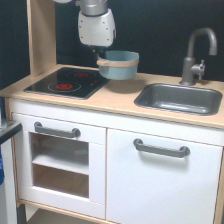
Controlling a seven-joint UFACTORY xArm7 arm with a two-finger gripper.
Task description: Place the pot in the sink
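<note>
No writing or brand can be read anywhere. Nearest are white cabinet fronts with two rounded grey bar handles [161,148]. Above them, the pale wood bench [117,100] carries a glossy black stovetop [67,82] with red rings on the exterior view's left and the sink [180,98] — a dark grey metal basin with rounded corners — on the right. Behind it stands a grey curved faucet [196,52]. The pot [119,64], round, grey-blue, tan-banded, hangs above the bench between stovetop and sink — the white end effector [102,54] grips its rim.
</note>
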